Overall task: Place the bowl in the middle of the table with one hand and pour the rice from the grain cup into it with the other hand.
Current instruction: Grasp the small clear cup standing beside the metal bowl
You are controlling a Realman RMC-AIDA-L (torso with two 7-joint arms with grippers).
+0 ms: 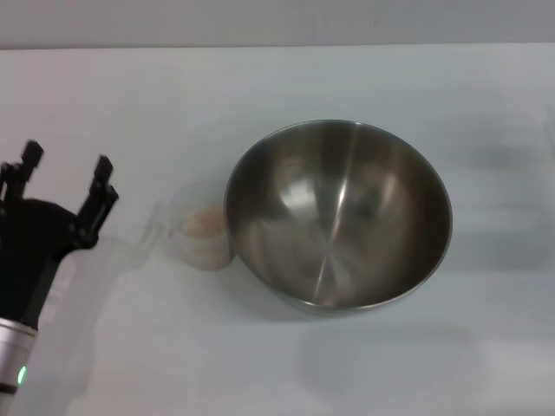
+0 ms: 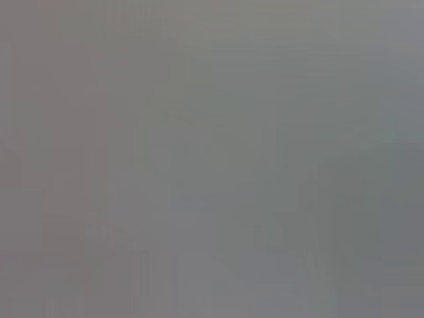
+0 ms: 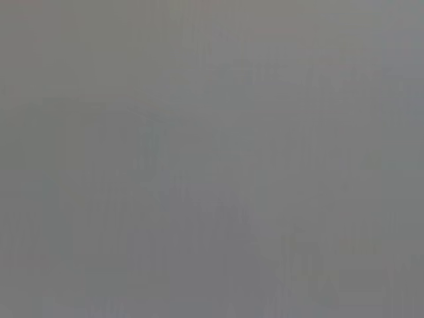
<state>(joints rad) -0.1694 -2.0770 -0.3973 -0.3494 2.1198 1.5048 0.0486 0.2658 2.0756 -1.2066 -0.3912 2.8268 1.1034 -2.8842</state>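
Note:
The shiny steel bowl (image 1: 338, 215) sits upright on the white table (image 1: 260, 87), a little right of the middle, and is empty inside. The clear grain cup (image 1: 201, 230) stands just left of the bowl, touching or nearly touching its rim, with beige rice (image 1: 203, 218) inside. My left gripper (image 1: 68, 170) is open and empty, at the left edge, apart from the cup. The right gripper is out of view. Both wrist views show only plain grey.
The table's far edge (image 1: 277, 47) runs across the top of the head view. A faint shadow lies on the table in front of the bowl.

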